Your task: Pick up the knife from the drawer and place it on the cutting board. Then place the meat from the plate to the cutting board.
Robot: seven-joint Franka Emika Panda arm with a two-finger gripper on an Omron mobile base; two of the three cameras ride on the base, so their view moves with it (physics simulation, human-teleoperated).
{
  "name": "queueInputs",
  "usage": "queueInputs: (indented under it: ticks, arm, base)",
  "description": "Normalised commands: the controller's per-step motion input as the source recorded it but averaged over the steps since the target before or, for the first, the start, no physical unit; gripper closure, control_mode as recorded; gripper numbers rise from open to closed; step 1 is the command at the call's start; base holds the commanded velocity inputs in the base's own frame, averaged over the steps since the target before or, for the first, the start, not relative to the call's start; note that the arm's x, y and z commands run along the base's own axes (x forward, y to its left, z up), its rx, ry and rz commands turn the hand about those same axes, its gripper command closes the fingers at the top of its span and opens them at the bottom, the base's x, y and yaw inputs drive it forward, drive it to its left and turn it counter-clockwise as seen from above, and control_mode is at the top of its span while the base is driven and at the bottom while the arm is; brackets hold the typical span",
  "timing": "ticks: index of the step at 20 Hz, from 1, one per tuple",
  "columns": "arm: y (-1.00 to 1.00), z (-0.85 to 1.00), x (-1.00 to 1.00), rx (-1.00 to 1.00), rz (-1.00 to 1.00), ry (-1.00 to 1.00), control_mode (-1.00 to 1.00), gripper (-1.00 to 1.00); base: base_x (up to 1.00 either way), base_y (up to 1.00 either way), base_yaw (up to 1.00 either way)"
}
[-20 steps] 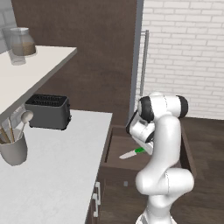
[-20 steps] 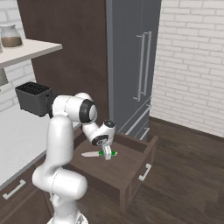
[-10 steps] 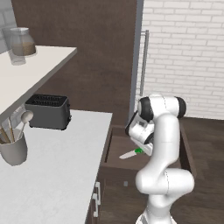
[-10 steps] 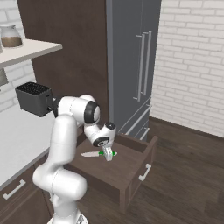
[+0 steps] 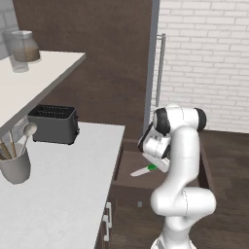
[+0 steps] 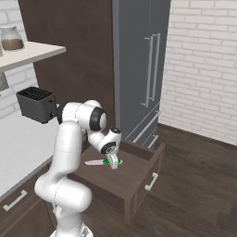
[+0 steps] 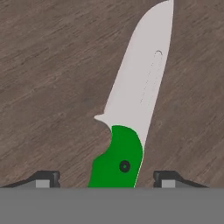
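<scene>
the dark brown wooden drawer (image 6: 134,178) holds the green-handled, silver-bladed knife (image 7: 131,113) lying flat; the gripper (image 7: 106,179) straddles its handle, jaws apart, not yet clamped.

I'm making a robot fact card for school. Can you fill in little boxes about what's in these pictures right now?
place: simulated kitchen
knife: green handle, silver-grey blade, lying flat on the drawer floor
drawer: dark brown wood, pulled open
end effector: low over the knife, one fingertip on each side of the green handle, a gap showing on both sides
held: nothing lifted yet
on the counter: dark toaster, grey cup of utensils
on the shelf: glass jar
behind the drawer: tall grey fridge
</scene>
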Motion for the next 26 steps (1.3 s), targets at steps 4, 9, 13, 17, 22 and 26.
queueInputs:
  ticks: [4,9,13,17,22,26]
  arm:
    - [0.02,-0.16,0.0,0.0,0.05,0.03,-1.0,1.0]
    - [0.0,-0.05,0.0,0.0,0.01,0.0,-1.0,1.0]
    - [0.0,0.0,0.0,0.0,0.0,0.0,-1.0,1.0]
    - [-0.06,0.18,0.0,0.0,0.0,0.0,-1.0,1.0]
    - [-0.13,0.61,-0.16,0.0,-0.01,0.0,-1.0,1.0]
    - [-0.18,0.81,-0.52,-0.01,-0.01,0.0,-1.0,1.0]
  base:
    - [0.0,0.0,0.0]
    - [0.0,0.0,0.0]
    - [0.0,0.0,0.0]
    - [0.0,0.0,0.0]
    - [0.0,0.0,0.0]
    - [0.0,0.0,0.0]
